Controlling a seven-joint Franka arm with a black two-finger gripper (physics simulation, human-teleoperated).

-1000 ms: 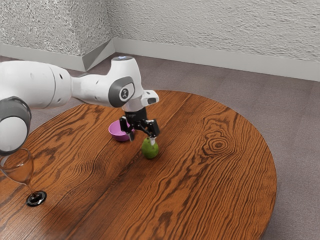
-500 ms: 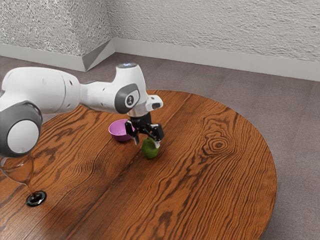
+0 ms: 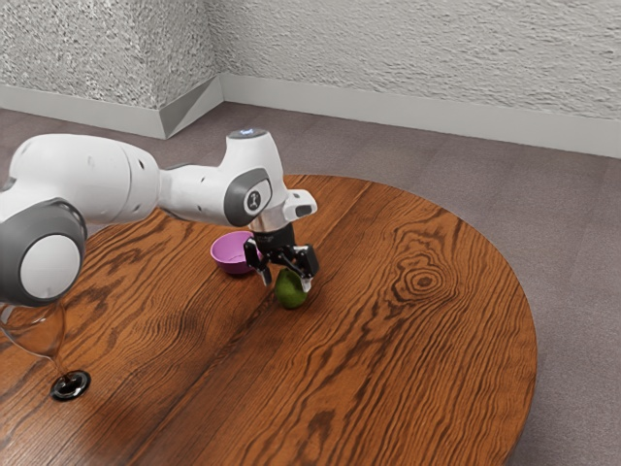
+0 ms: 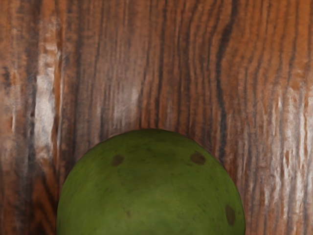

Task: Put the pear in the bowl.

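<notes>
Exterior view: rounded green pear (image 3: pixel 289 291), glossy purple bowl (image 3: pixel 229 254) — grained wooden tabletop (image 3: pixel 417 359)

Exterior view: round, dark-grained wooden table (image 3: pixel 437 349) seen across center and bottom. Clear stemmed glass (image 3: pixel 70 385), dark at base, placed on it at lower left, top partly hidden. Grayish floor (image 3: pixel 577 252) seen at right. Rough pale wall (image 3: pixel 417 49) seen along top, edged by smooth baseboard (image 3: pixel 437 112). Wrist view: wood grain shown.
</notes>
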